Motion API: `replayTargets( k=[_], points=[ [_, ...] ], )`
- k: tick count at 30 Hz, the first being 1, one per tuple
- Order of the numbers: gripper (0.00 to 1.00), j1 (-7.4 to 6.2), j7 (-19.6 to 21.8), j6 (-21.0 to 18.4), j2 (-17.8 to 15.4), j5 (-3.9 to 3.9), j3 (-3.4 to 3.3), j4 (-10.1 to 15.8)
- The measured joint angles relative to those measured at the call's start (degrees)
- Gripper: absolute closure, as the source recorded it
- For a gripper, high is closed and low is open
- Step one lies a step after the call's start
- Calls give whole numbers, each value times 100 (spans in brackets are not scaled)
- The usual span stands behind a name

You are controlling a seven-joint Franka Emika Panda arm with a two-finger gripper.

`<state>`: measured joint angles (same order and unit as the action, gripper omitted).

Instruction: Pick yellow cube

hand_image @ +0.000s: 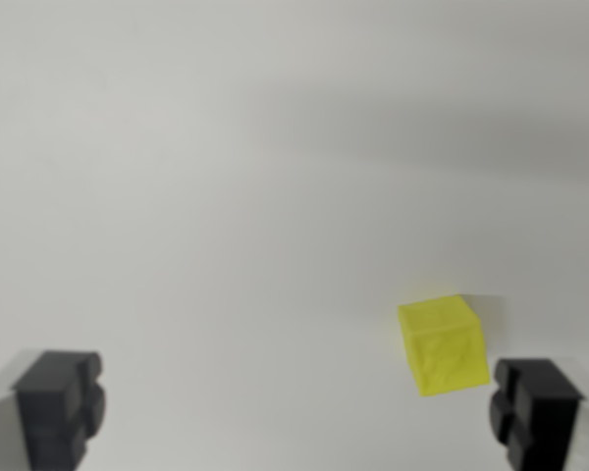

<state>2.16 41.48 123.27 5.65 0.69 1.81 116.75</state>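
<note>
A small yellow cube (443, 343) rests on a plain white surface in the lower right of the wrist view. My gripper (296, 412) is open, its two black fingertips showing at the bottom corners. The left fingertip (59, 404) is far from the cube. The right fingertip (535, 410) stands just to the wrist view's right of the cube, slightly nearer the camera, with a thin gap between them. The cube lies between the fingers but well off centre, close to the right one. Nothing is held.
The white surface (275, 177) fills the whole view, with a soft grey shadow band across the upper right.
</note>
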Motion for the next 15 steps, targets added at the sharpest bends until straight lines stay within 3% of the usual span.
replayTargets(
  k=[15],
  points=[
    [0,218,-463,595,-51,-9,-1,660]
  ],
)
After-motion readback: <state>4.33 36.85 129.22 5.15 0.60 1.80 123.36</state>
